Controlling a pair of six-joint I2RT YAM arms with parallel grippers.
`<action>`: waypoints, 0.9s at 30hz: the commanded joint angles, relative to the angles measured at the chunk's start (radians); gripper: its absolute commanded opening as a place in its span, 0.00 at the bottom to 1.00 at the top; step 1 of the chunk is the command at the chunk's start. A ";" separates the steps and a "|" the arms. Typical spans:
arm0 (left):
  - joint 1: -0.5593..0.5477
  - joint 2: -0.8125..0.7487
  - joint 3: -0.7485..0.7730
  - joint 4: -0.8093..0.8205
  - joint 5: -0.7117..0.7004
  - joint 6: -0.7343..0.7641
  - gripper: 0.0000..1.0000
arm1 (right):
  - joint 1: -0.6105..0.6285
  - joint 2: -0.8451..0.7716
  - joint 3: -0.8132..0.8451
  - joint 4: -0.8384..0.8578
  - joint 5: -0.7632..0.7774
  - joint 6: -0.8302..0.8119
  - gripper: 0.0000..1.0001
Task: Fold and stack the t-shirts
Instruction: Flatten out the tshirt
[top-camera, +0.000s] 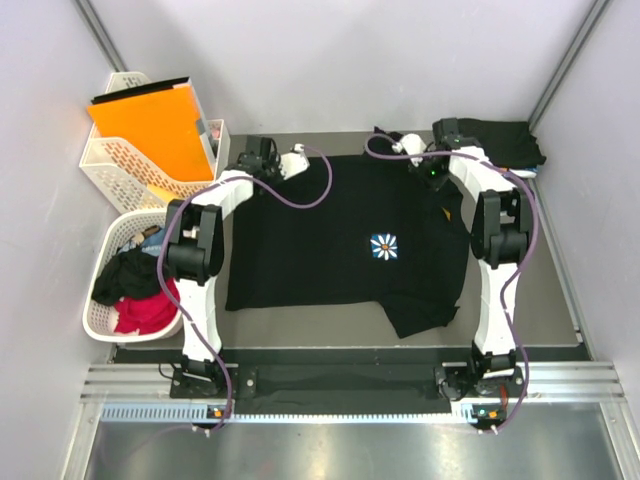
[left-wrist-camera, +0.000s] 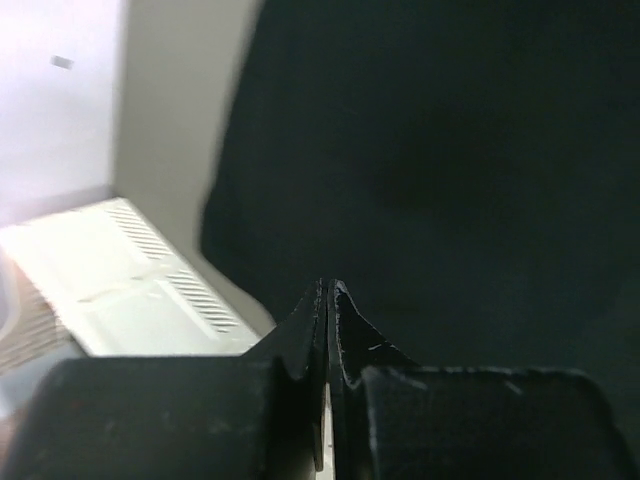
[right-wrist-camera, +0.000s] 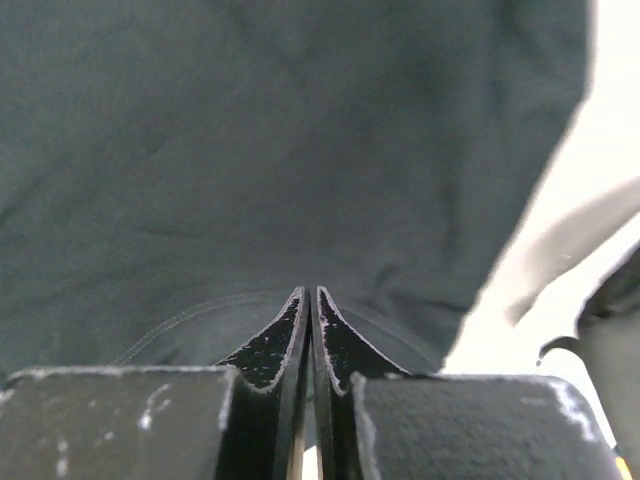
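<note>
Lying at closed L gripper (left-wrist-camera: 328, 288), R gripper (right-wrist-camera: 308, 293): black t-shirt (top-camera: 320, 240), poss. pinched

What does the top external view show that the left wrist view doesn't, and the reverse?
Only the top view: the whole shirt spread flat, its flower print, the right arm, the orange folder, the clothes basket and a folded dark pile at the far right.
Only the left wrist view: a close look at the left end effector, its fingers pressed together with no cloth visibly between them.
Both: the shirt's left edge, with a white basket beside it.
</note>
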 joint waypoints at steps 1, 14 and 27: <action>0.001 -0.036 -0.023 0.028 0.013 0.006 0.00 | 0.018 -0.017 0.021 0.088 0.023 -0.005 0.09; -0.048 -0.037 0.001 -0.008 -0.044 0.034 0.00 | 0.027 0.213 0.297 0.427 0.060 0.368 0.66; -0.095 -0.105 0.025 -0.058 -0.062 0.044 0.02 | 0.038 0.328 0.371 0.462 0.093 0.371 0.75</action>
